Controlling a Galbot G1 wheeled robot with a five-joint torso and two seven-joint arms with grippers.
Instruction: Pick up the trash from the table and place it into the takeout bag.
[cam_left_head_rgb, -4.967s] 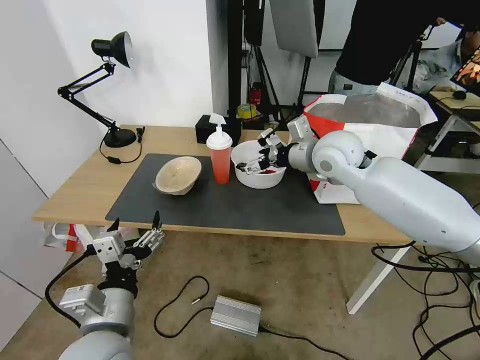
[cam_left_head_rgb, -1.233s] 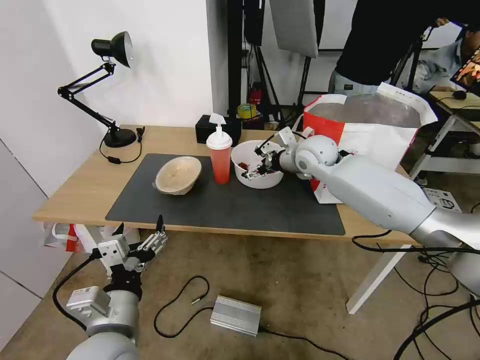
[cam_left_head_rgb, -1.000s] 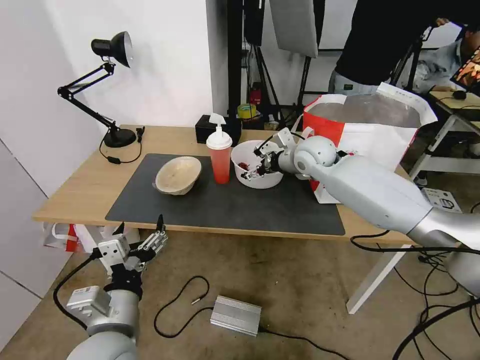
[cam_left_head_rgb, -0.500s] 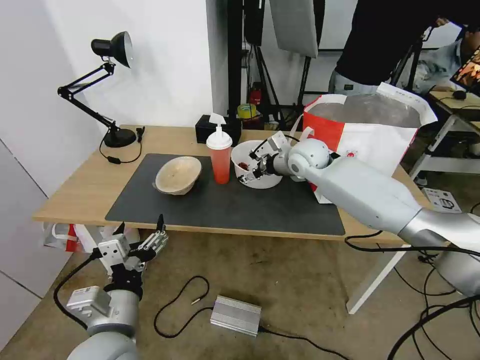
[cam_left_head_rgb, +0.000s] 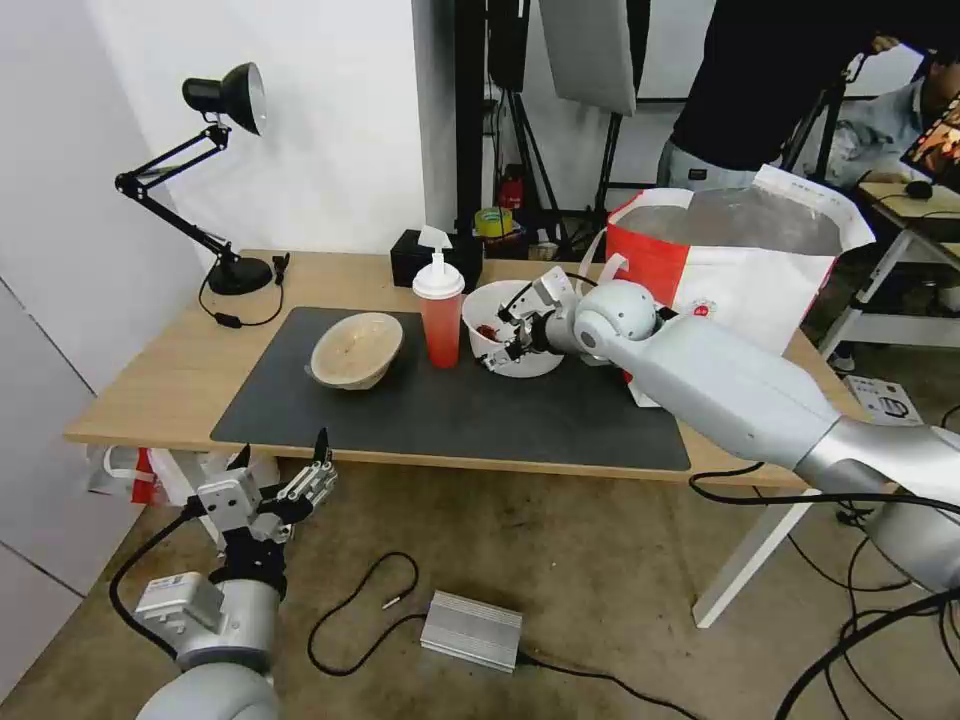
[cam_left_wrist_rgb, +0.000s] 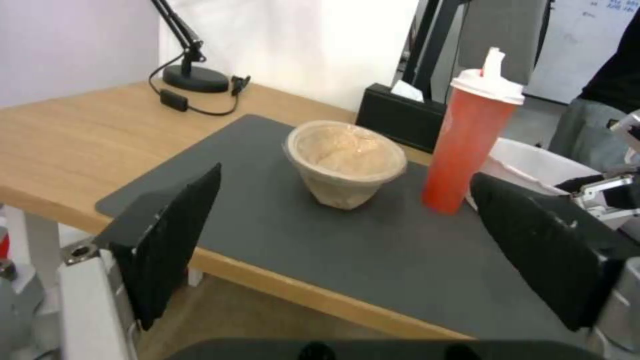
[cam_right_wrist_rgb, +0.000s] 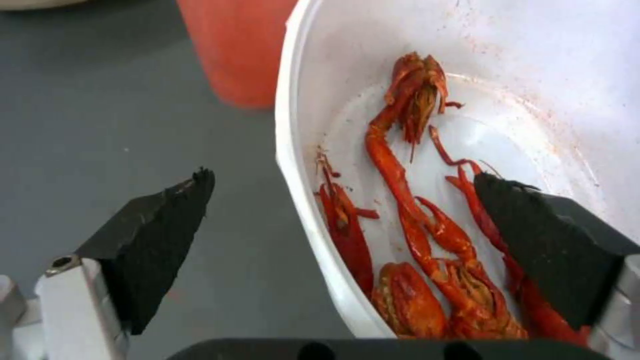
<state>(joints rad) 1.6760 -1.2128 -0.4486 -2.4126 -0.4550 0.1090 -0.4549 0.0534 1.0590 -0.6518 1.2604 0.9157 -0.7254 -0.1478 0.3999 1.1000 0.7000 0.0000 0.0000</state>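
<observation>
Left gripper (cam_left_head_rgb: 282, 482) hovers above table height, in front of the near table edge at the far left, fingers spread wide, holding nothing, parked. On the table (cam_left_head_rgb: 150, 385), left to right on the dark grey mat (cam_left_head_rgb: 450, 420): beige paper bowl (cam_left_head_rgb: 357, 349), tipped a bit so its mouth faces up and slightly toward the robot; red drink cup (cam_left_head_rgb: 440, 318) with white lid, upright, long axis vertical; white bowl (cam_left_head_rgb: 515, 328) with red crayfish shells (cam_right_wrist_rgb: 407, 210), mouth up, round so no long axis. Cup and white bowl stand just beside each other.

Change: compared with earlier, the right gripper (cam_left_head_rgb: 508, 332) has come down at the white bowl toward its cup-side rim. Right wrist view shows the fingers wide apart and straddling that rim, one finger (cam_right_wrist_rgb: 150, 235) outside over the mat, the other (cam_right_wrist_rgb: 547, 245) inside over the shells. Nothing pinched yet. Reads as lining up a rim grasp; lift not started.

Takeout bag (cam_left_head_rgb: 745, 275) stands at the far right of the table, mouth open upward, just right of the bowl. All three trash items are outside it.
</observation>
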